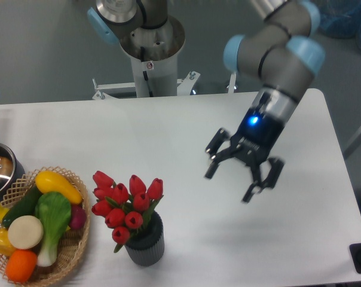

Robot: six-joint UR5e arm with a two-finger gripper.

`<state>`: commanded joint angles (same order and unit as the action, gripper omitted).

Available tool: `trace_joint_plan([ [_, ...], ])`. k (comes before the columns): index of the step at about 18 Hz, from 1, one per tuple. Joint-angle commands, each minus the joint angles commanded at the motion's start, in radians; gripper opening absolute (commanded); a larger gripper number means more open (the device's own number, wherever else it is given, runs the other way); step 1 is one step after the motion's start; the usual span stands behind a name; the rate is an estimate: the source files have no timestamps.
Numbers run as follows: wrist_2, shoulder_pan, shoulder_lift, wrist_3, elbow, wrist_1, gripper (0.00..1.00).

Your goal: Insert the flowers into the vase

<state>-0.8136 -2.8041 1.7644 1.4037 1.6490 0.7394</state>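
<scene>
Flowers [125,205] stand in the vase [145,244] near the front edge of the table [168,131], stems down in its mouth and buds fanned above the rim; the insertion looks done; the gripper [243,177] hangs well apart to the right, above the tabletop, jaws spread wide and holding nothing; what is left, by my judgement, is only to retire the arm.

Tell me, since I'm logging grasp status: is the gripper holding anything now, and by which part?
Nothing is held. The gripper is open and empty, above the table, apart from the red tulips, which stand in the ribbed grey vase.
</scene>
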Motion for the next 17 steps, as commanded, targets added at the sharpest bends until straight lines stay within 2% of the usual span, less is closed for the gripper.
trace_joint_plan([
  [2, -0.176, -0.009, -0.045, -0.017, 0.005, 0.005, 1.0],
  [4, -0.278, -0.014, -0.091, -0.023, 0.023, 0.018, 1.0],
  [6, -0.395, -0.009, -0.166, -0.014, 0.058, 0.069, 1.0],
  [7, -0.504, -0.006, -0.204, -0.003, 0.083, 0.08, 1.0],
  [8, -0.597, -0.005, -0.22, 0.015, 0.089, 0.101, 1.0],
  [9, -0.637, -0.003, -0.227, 0.027, 0.089, 0.132, 1.0],
  [12, -0.656, -0.009, -0.243, 0.069, 0.084, 0.176, 1.0],
  [17, -0.654, -0.009, -0.244, 0.072, 0.086, 0.179, 1.0],
])
